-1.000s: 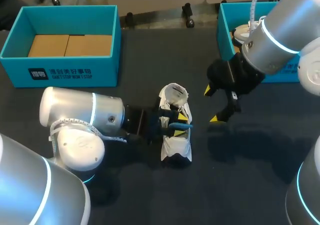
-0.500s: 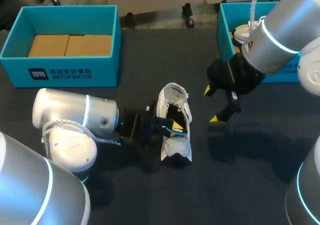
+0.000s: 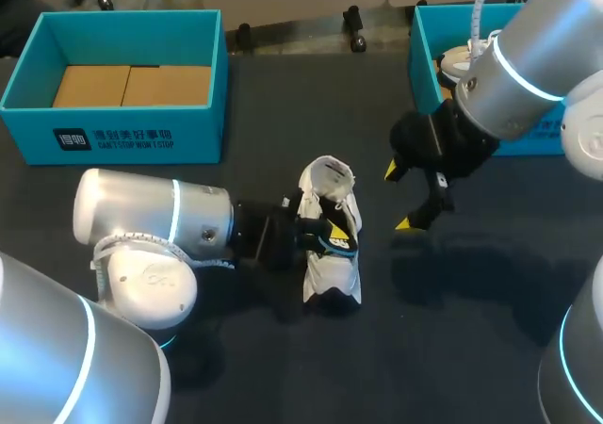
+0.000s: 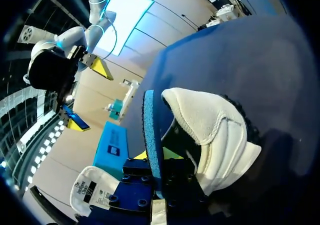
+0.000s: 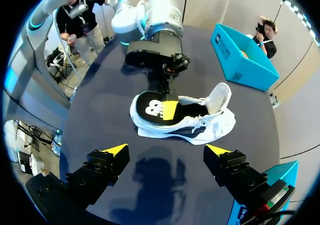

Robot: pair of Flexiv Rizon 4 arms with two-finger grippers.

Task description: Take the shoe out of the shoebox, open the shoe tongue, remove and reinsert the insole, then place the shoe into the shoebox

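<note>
A dark table [image 3: 471, 349] carries three things. A white shoe [image 3: 332, 278] rests near the middle of the tabletop, its heel toward the near edge and its toe toward the far side. An open teal shoebox [image 3: 141, 139] stands at the far left, its floor lined with brown cardboard and its printed wall facing the shoe. A second box [image 3: 421, 52] of the same teal stands at the far right edge, partly hidden. The two boxes are well apart, and the shoe touches neither.
</note>
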